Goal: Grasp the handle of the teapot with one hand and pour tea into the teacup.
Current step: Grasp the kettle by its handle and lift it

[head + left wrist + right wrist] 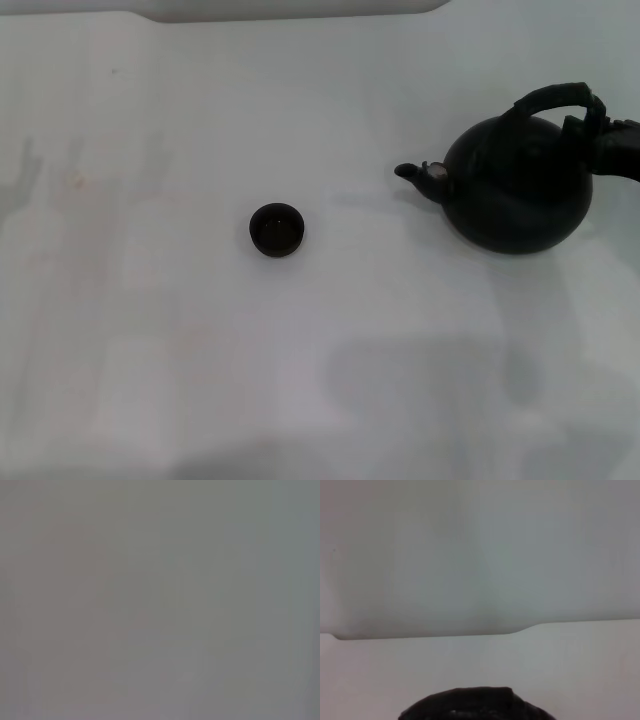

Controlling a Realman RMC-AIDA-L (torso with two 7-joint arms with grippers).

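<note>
Sitting on the white table [150,330], well left of the hand: cup [276,229] | pot [515,185] just left of the hand, spout toward the cup | right hand [612,140] at the handle [555,97] by the frame edge, fingers on it; grip extent can't be told | left hand unseen

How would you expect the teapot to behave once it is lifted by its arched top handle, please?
The teapot is large and round-bodied, so probably heavy for the right hand at its handle. Hung from that high arch, it may swing or tilt toward the spout. Its matte surface looks hard, likely rigid.
</note>
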